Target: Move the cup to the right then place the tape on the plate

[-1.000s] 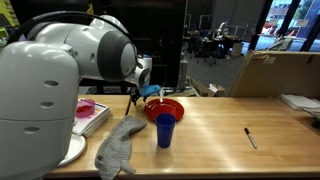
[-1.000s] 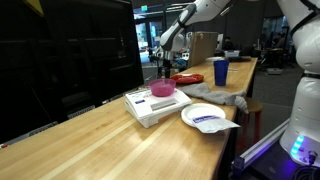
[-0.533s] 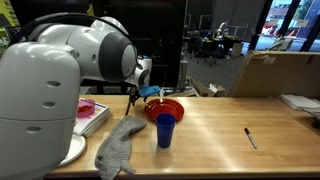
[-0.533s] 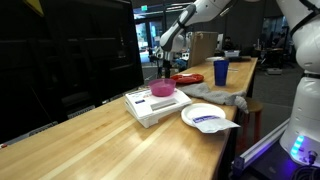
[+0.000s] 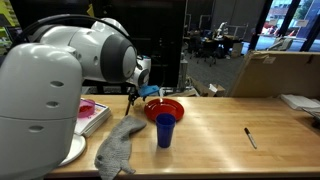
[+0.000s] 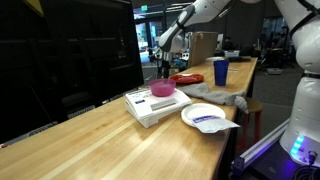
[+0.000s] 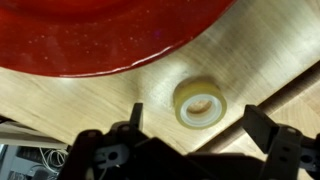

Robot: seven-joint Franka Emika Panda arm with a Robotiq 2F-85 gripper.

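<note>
In the wrist view a small roll of clear yellowish tape [image 7: 199, 103] lies flat on the wooden table, just beside the rim of the glossy red plate [image 7: 100, 40]. My gripper [image 7: 200, 125] is open above the tape, one finger on each side of it, touching nothing. In both exterior views the gripper [image 5: 140, 92] [image 6: 164, 66] hangs at the plate's left edge. The tall dark blue cup [image 5: 165, 130] [image 6: 220, 71] stands upright on the table in front of the plate.
A grey cloth [image 5: 120, 145] lies near the cup. A white box with a pink bowl [image 6: 162, 89] and a flat white plate with a packet [image 6: 208, 117] sit further along the table. A black marker [image 5: 250, 137] lies apart. The table's back edge [image 7: 290, 85] runs close behind the tape.
</note>
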